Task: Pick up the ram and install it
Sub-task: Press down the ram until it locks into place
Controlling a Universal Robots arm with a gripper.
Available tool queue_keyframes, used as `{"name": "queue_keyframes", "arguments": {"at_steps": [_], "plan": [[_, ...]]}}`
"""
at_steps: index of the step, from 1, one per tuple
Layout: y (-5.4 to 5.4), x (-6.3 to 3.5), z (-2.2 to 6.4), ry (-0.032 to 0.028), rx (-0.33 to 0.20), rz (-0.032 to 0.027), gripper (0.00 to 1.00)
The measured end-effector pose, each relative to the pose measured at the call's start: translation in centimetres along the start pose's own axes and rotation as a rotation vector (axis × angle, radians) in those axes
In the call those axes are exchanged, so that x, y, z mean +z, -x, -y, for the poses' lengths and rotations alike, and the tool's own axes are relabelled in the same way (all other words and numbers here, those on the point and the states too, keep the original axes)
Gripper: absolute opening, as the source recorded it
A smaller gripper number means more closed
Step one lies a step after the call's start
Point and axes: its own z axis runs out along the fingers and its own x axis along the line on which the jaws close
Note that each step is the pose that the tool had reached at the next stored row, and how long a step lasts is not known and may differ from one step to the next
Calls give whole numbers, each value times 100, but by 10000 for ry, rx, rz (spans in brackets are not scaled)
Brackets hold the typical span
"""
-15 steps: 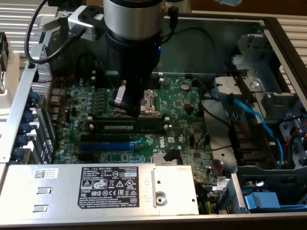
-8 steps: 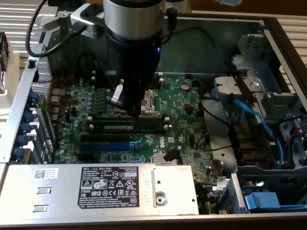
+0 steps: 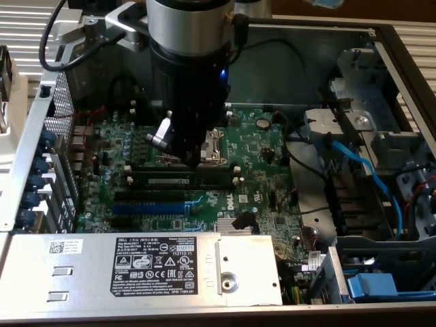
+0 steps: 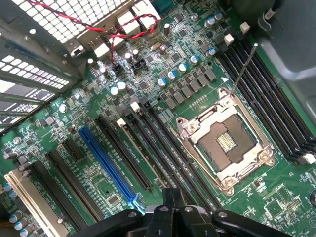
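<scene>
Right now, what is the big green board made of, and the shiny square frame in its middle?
The flat green circuit board looks like lacquered fibreglass-type laminate: glossy green with fine printed lines. The shiny square silver socket frame looks like bare polished metal, since it glints; the exact alloy cannot be told.

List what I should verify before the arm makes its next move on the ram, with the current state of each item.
1. Ram located: ok. The ram lies lengthwise among the black memory slots on the motherboard, white label visible.
2. Gripper lined up: ok. The gripper hangs just above the ram.
3. Grip on the ram: cannot tell.
4. Ram fully seated in a slot: cannot tell.
5. Right slot type: ok. The ram sits apart from the blue expansion slot.
6. Cables clear: ok. The red and black wire lies away from the slots, near the case grille.
</scene>
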Motion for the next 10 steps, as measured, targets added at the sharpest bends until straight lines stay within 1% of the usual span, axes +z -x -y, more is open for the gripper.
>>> {"name": "queue_keyframes", "arguments": {"at_steps": [10], "plan": [[0, 0, 0, -45, 1343, -9, 10]]}}
